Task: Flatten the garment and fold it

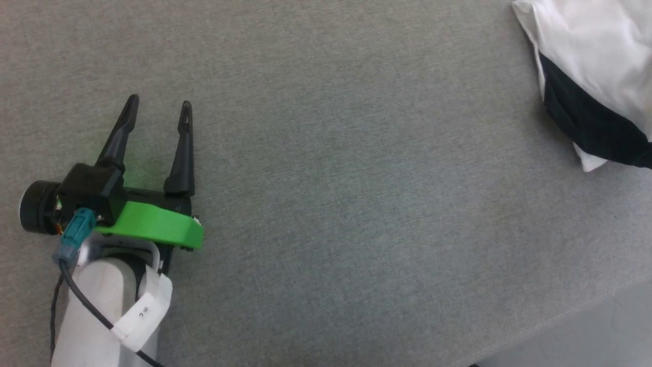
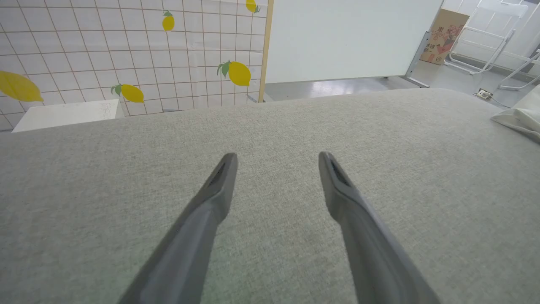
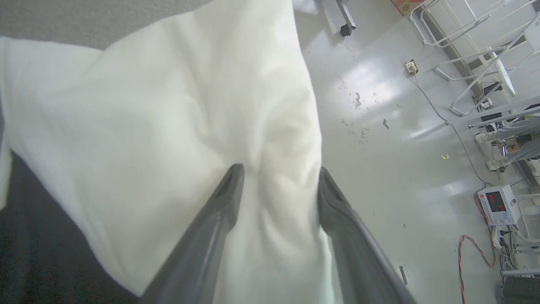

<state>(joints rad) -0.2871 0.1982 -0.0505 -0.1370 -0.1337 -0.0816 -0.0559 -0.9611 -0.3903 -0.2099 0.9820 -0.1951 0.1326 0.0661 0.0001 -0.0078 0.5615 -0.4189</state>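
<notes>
1. At the far right edge of the table (image 1: 326,178), the garment (image 1: 596,56) lies in a crumpled heap. White body cloth is uppermost and a black part is tucked under it on the side toward the table's middle. It is neither flat nor folded, so the task looks barely begun.
2. The right gripper (image 3: 280,168) has one finger on either side of a bunched ridge of white cloth. The tips stand apart, and they are opening, not pinching the cloth.
3. The left gripper (image 1: 160,100) hovers over bare table toward the left side, well apart from the garment. Its fingers are spread, with nothing between them.
4. First risk: the heap sits right at the table's edge, and the floor (image 3: 379,126) shows just beyond it in the right wrist view. A pull toward that side, or a slack grip on such thin cloth, could send the shirt sliding off.
5. Second risk: a bunched ridge probably holds several layers. Lifting by it would likely drag the whole heap without opening it, leaving the black part trapped underneath.
6. Third risk: spreading with one arm alone would likely twist the cloth, and the left arm needs a long reach to help.
7. Containers: a cardboard box (image 2: 445,36) stands on the floor beyond the table's far edge. What it holds cannot be made out.
</notes>
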